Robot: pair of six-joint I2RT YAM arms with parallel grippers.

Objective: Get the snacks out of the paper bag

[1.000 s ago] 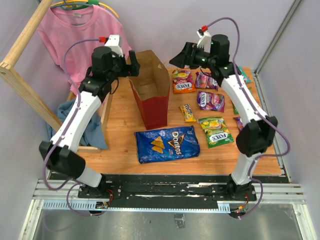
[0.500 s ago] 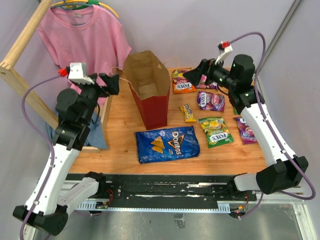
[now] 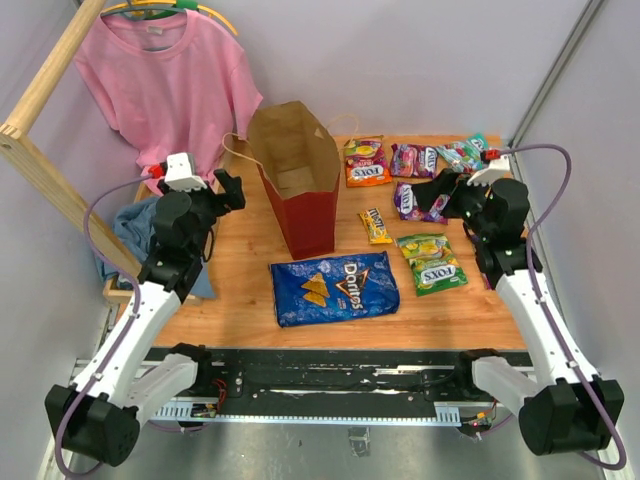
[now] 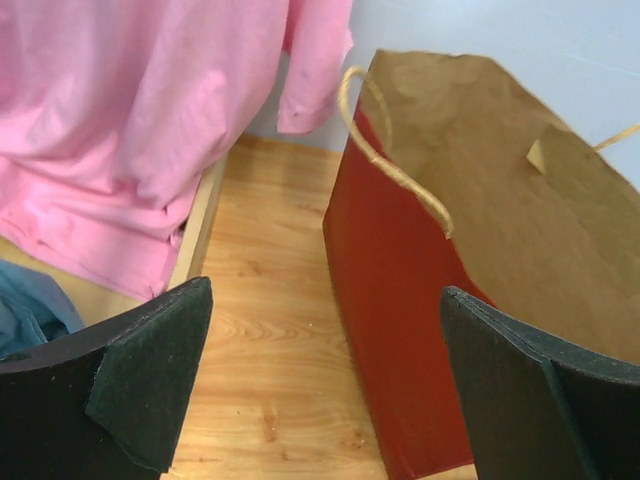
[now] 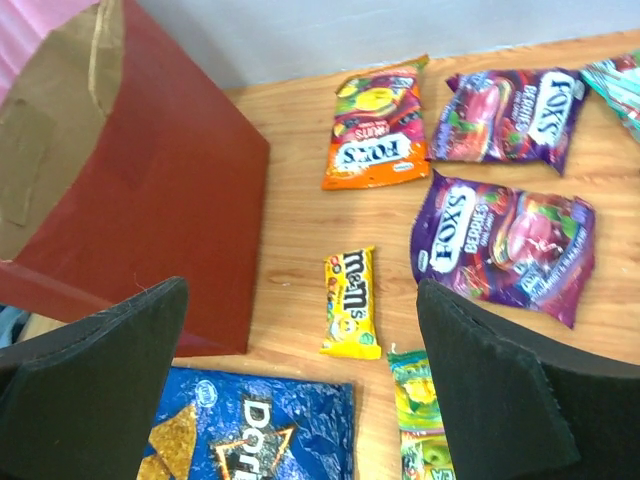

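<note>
Jaws spread wide on left gripper [image 3: 224, 190] and right gripper [image 3: 440, 196], both empty. Tall dark-red paper shopping bag with brown kraft inside [image 3: 303, 200] stands upright mid-table with its mouth open; what shows of its inside is bare paper. Snacks lie flat on wooden tabletop [image 3: 240, 270]. Large blue glossy Doritos bag [image 3: 335, 288] sits just in front of the paper bag. Small yellow M&M's packet [image 3: 376, 226] and orange [image 3: 366, 163], purple [image 3: 420, 201] and green Fox's candy packets [image 3: 433, 263] lie to its right. Handling guess: film packets are light, slick and crinkly, so pinch a crimped end seam, not the puffed middle. Chips crush easily; squeeze lightly. Paper bag looks light and tippy; brace a wall or twine loop handle [image 4: 392, 168] if reaching in.
</note>
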